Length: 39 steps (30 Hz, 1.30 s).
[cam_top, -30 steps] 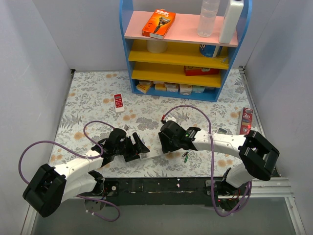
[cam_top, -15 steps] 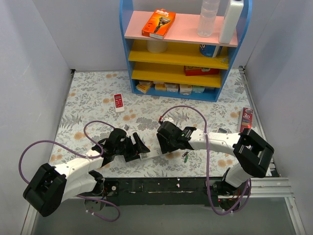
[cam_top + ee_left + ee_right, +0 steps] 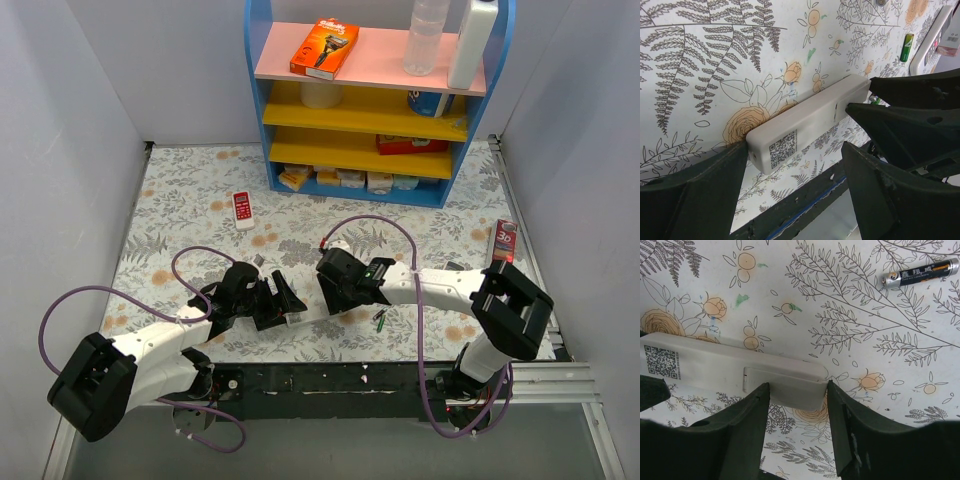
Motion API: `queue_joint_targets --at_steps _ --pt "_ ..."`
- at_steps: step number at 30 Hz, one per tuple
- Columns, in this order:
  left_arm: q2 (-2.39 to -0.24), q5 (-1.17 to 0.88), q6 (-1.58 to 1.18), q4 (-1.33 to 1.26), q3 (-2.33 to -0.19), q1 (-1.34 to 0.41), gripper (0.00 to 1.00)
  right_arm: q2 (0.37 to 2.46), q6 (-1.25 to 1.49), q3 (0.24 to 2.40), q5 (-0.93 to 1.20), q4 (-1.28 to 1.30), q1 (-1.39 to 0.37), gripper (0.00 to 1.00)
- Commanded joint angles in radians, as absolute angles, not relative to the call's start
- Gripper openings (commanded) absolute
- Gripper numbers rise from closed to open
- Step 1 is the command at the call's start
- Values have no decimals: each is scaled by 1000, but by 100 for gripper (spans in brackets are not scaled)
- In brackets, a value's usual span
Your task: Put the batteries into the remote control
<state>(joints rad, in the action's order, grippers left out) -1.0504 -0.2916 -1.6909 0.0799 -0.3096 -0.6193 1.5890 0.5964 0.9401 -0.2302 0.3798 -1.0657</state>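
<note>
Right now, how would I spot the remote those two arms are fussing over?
From the blue shelf, come down the flowered mat to the middle of its near edge. The remote control lies flat there: long, slim, plain white back up with a square code sticker, unlike the shorter red-and-white remote nearer the shelf.

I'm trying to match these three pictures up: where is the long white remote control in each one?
Top external: remote control low centre, a thin white bar.
Left wrist: remote control mid-picture, slanting up rightward.
Right wrist: remote control left half, entering from the left edge.
Shared landmark: its QR label, in both wrist views; too small to find from above.
</note>
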Motion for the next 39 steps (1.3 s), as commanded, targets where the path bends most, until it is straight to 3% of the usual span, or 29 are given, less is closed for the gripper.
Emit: queue_joint_targets --at_steps 1,39 --pt "-1072 -296 -1681 98 -299 -634 76 1640 589 945 -218 463 -1081 55" --pt "-1239 -359 -1859 -212 -284 -755 65 1684 667 985 -32 261 -1149 58"
